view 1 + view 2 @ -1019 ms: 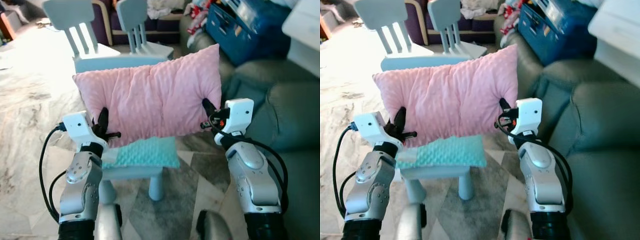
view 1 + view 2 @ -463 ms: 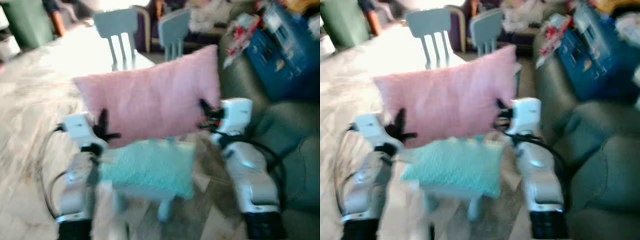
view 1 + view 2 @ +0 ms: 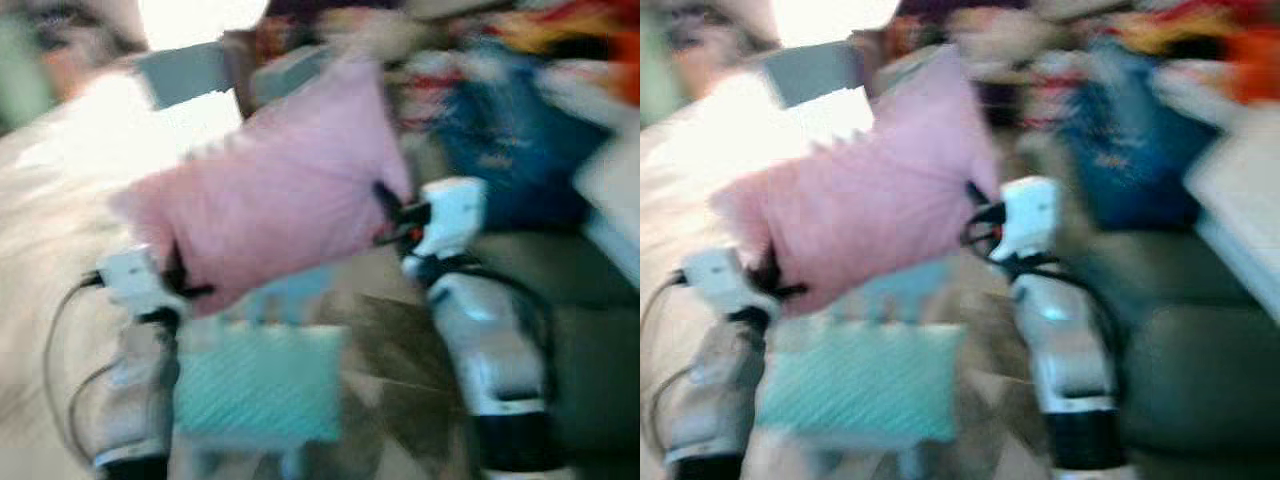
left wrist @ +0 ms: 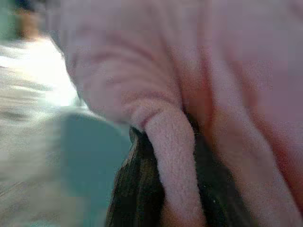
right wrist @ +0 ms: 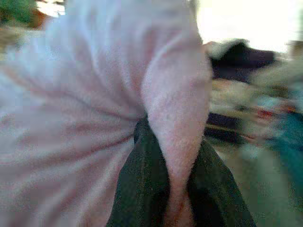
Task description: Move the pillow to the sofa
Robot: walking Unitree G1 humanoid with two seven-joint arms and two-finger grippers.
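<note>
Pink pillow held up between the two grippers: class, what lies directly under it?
Under the pink pillow, pinched by the left gripper and right gripper, a teal cushion lies lower down, apart from it. The blur hides what the cushion rests on.

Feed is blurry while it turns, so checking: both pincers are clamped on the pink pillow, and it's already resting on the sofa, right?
Not quite. The left pincer and right pincer do clamp the pink pillow, as both wrist views show, but it is not on the sofa. The left eye view shows it held up in the air, tilted, above the teal cushion.
</note>
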